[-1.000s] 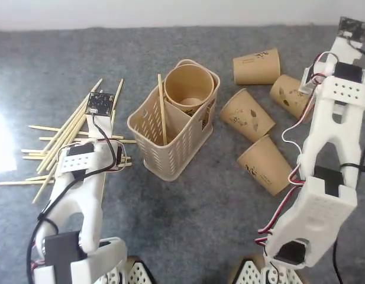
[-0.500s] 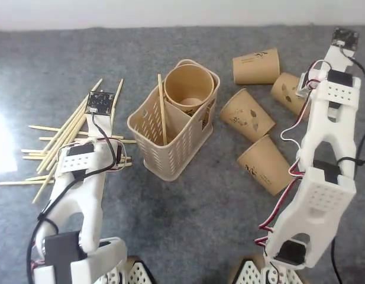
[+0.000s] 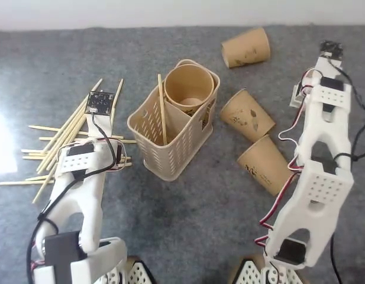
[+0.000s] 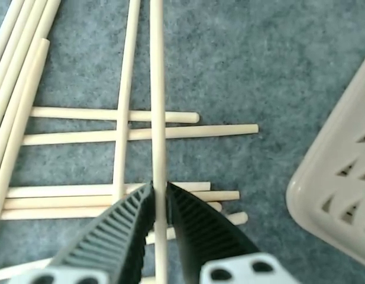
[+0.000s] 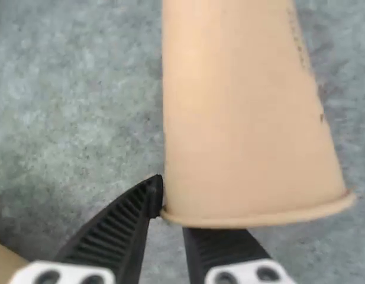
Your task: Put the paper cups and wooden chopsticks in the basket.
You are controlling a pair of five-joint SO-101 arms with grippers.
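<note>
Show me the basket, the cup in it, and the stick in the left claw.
basket (image 3: pixel 164 151): high view, on its holed front wall.
cup (image 3: pixel 188 89): high view, on its inside wall.
stick (image 4: pixel 157 89): left wrist view, on its bare middle.

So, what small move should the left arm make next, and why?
Probably lift straight up. The left gripper appears shut on one chopstick, which lies across other chopsticks beside the basket, so dragging might scatter them.
</note>
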